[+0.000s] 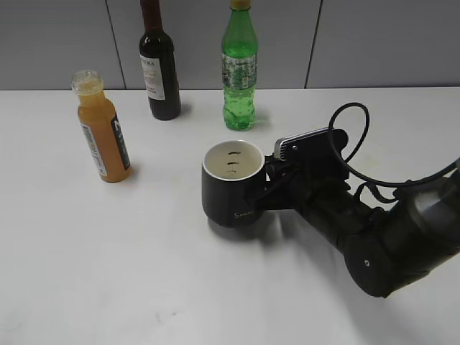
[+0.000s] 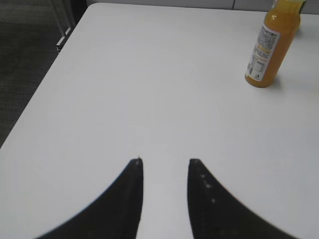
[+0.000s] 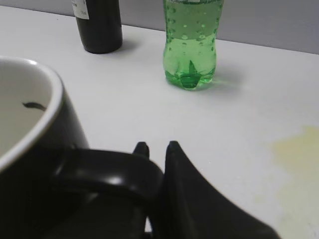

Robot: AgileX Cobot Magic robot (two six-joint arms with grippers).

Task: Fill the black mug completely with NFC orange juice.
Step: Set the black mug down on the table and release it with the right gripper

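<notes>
— What's on the white table (image 1: 144, 273)?

— Near the middle, a squat matte black mug (image 1: 231, 195), white inside, pale script near its base that I can't read; the right gripper (image 1: 269, 188) is clamped on its loop handle, fingers nearly together around it. At the left stands a slim clear plastic bottle of opaque orange juice (image 1: 103, 133), cap off, wide threaded neck, black-and-white label; well apart from the mug.

— And behind?

— A dark glass wine bottle (image 1: 159, 68) with a white label, lettering too small to read; beside it a glossy green plastic soda bottle (image 1: 238, 72), dimpled; a grey panelled wall (image 1: 374, 43). A faint yellowish stain (image 3: 296, 149) marks the tabletop.

— The left gripper (image 2: 164, 167)?

— Two smooth black curved fingers, a moderate gap between them, holding nothing, over bare table; the juice bottle is off to its far right.
</notes>
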